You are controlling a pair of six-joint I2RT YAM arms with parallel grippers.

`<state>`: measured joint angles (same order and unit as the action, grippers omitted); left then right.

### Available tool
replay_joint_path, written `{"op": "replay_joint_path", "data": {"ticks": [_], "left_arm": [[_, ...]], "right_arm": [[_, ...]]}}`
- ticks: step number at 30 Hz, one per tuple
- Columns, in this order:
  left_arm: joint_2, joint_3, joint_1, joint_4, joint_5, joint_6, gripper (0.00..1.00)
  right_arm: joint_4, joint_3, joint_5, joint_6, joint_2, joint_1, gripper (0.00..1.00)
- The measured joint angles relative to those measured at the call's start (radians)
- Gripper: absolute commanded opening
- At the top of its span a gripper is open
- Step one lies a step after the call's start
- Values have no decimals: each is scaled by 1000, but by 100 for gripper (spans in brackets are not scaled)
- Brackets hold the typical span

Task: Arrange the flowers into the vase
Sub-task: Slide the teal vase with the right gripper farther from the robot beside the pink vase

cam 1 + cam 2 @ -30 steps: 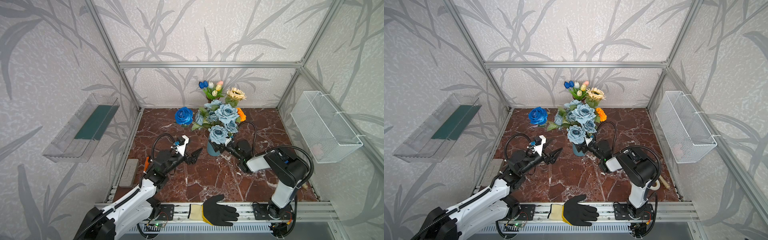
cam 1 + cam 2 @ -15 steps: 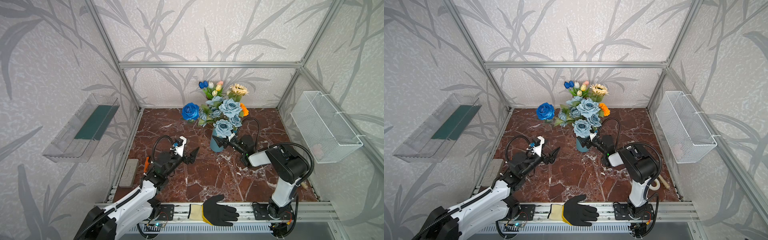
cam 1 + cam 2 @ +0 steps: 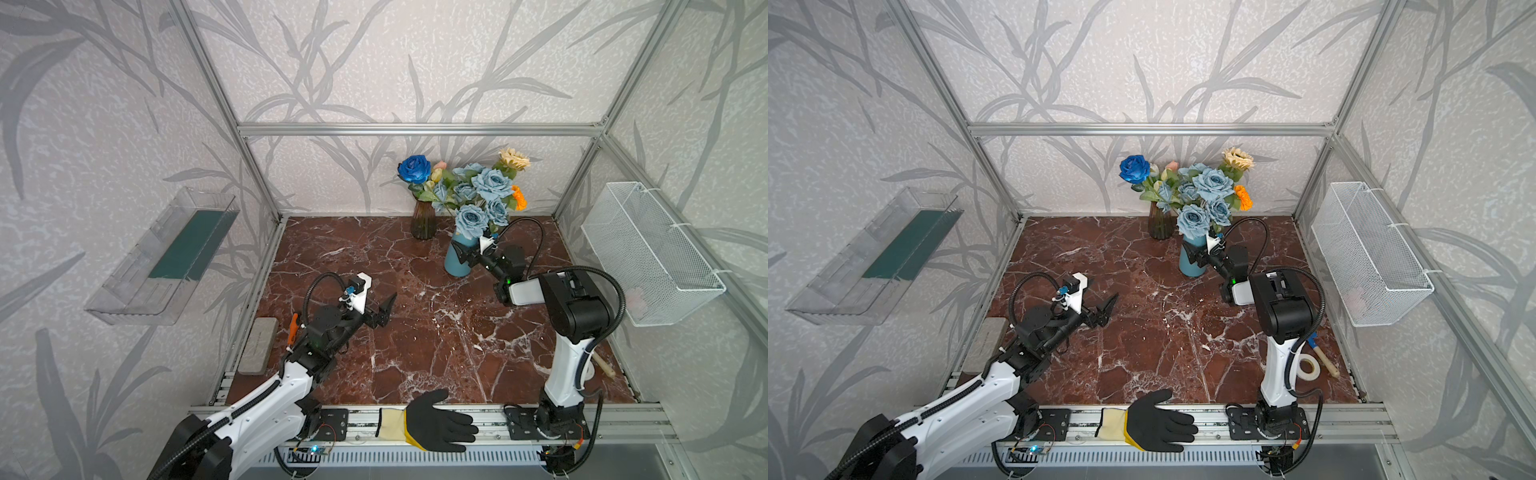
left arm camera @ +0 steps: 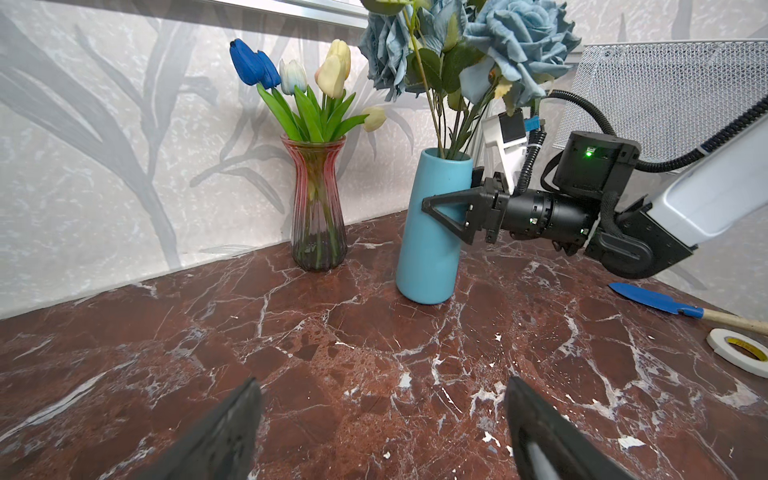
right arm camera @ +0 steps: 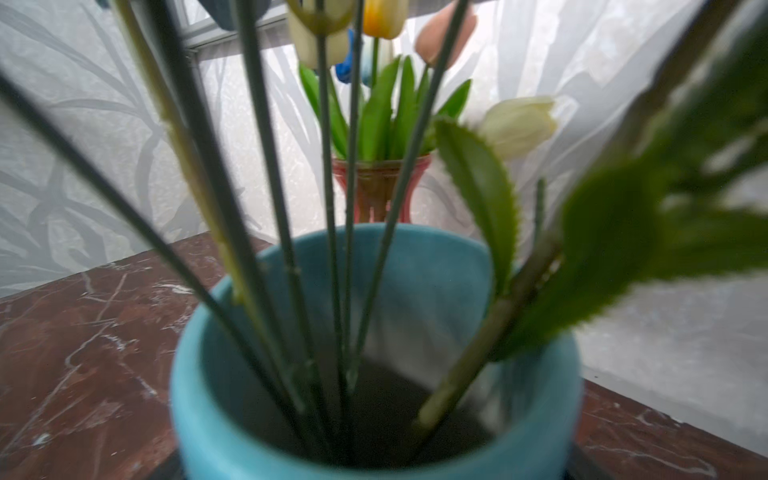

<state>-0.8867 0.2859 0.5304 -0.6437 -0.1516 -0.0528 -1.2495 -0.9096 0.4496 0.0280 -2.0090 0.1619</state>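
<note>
smooth cylindrical blue vase point(image 4: 428, 257) shifted back; right gripper point(image 4: 449, 191) clamps it.

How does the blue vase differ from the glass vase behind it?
The blue vase is opaque and straight-sided; the glass vase is see-through, ribbed and waisted. The blue vase holds dusty-blue roses, the glass vase tulips. The right gripper clasps the blue vase; the glass vase stands untouched. Both stand upright on the marble table.
</note>
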Motion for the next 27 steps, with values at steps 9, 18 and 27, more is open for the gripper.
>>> {"op": "replay_joint_path", "data": {"ticks": [9,18,27], "left_arm": [[-10,-1,0,-1,14,10,90],[-19,-1,0,-4,19,13,90],[-59,-1,0,-20,20,19,90]], "right_arm": [[30,-210,-34,-14,-145,-85,22],[67,-389,-73,-7,-257,-120,24],[80,-489,-86,0,-323,-143,29]]}}
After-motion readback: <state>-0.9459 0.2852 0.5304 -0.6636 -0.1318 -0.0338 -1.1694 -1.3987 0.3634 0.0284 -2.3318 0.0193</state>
